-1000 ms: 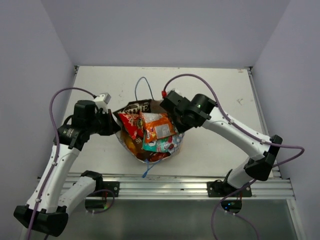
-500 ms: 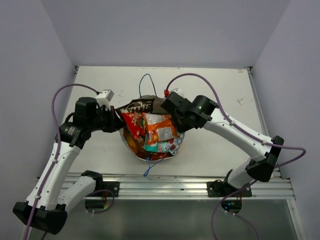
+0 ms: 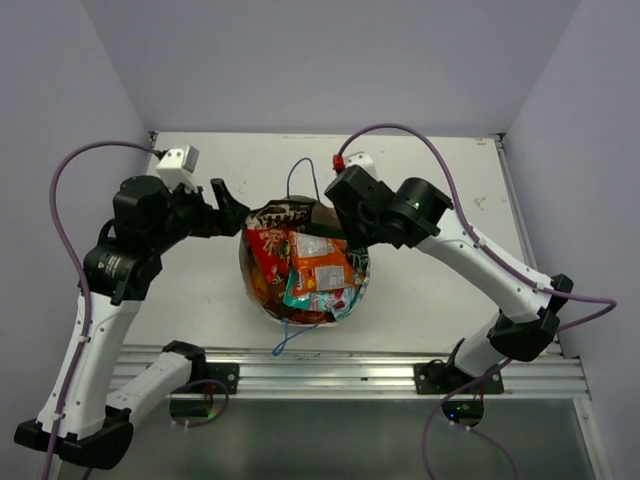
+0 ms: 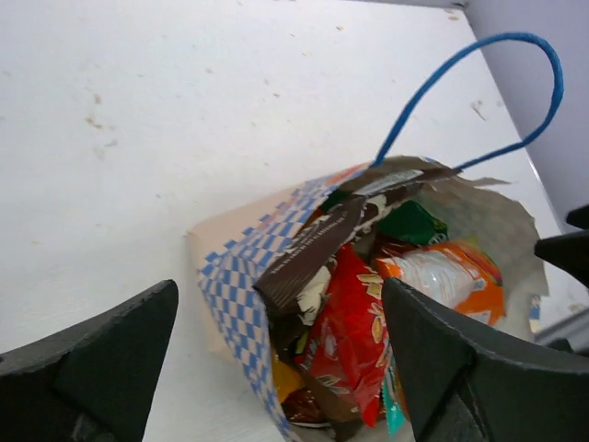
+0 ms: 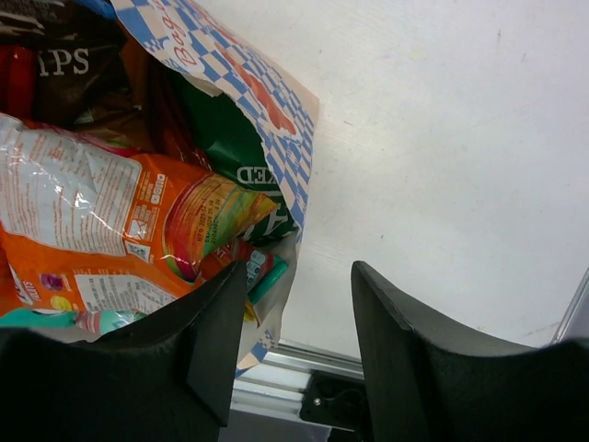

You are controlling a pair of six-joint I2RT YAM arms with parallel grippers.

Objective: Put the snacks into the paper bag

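Note:
The white paper bag (image 3: 243,268), with a blue-checked wall (image 4: 230,276), stands at the table's middle, packed with snacks. On top lie a red packet (image 3: 266,252), an orange packet (image 3: 326,264) and a dark brown packet (image 3: 284,212). The left wrist view shows the red (image 4: 354,331), brown (image 4: 317,249), orange (image 4: 442,276) and green (image 4: 409,223) packets inside. My left gripper (image 3: 227,207) hangs open just left of the bag, its jaws wide over the rim (image 4: 278,296). My right gripper (image 3: 350,228) is open at the bag's right rim (image 5: 299,272), with the loose paper edge (image 5: 293,239) beside its jaws.
A blue string handle (image 3: 300,172) arches up behind the bag and another (image 3: 290,338) hangs over its front. The aluminium rail (image 3: 330,375) runs along the near table edge, close below the bag (image 5: 304,368). Grey walls close in the table on three sides.
Both grippers have opened and let go of the bag's rim. The left arm has pulled back up and to the left. The bag's mouth has spread rounder.

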